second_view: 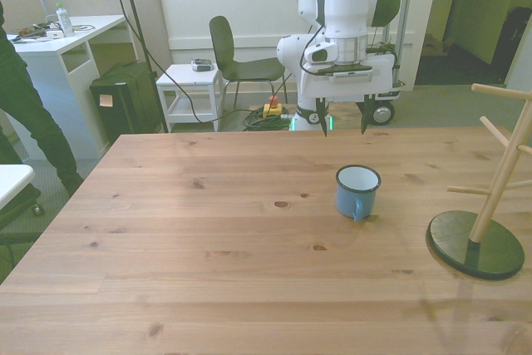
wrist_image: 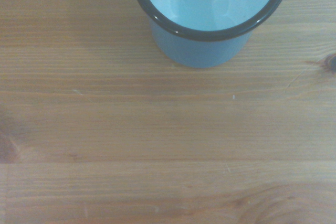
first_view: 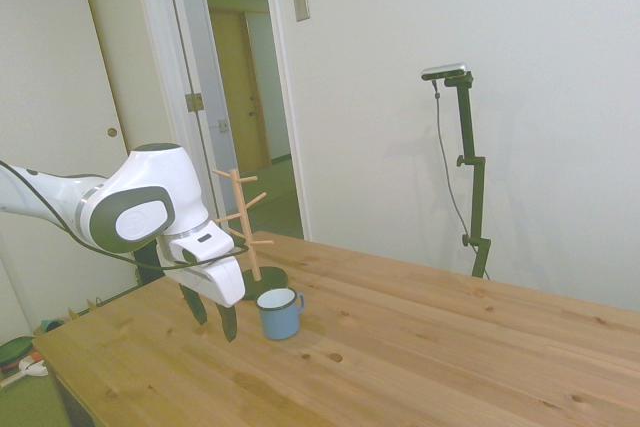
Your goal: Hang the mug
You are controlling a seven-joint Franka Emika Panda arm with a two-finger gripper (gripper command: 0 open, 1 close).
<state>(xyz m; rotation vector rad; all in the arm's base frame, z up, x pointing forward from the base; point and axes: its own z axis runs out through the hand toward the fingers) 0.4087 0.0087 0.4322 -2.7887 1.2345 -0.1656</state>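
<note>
Gripper point(second_view: 342, 129) spread wide w/ nothing between fingers, touching nothing, hanging above table point(second_view: 208, 239) just behind the mug point(second_view: 357, 191), which stands upright on the wood, handle toward camera in front view, near the peg rack point(second_view: 490, 197).

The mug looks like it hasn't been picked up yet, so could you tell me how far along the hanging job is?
Nothing is finished: the light-blue mug stands upright on the wooden table, apart from the wooden mug tree, whose pegs are bare. In hand: the hand hangs open above the table behind the mug, holding nothing. Left: grasp, lift, and hook the handle on a peg.
</note>
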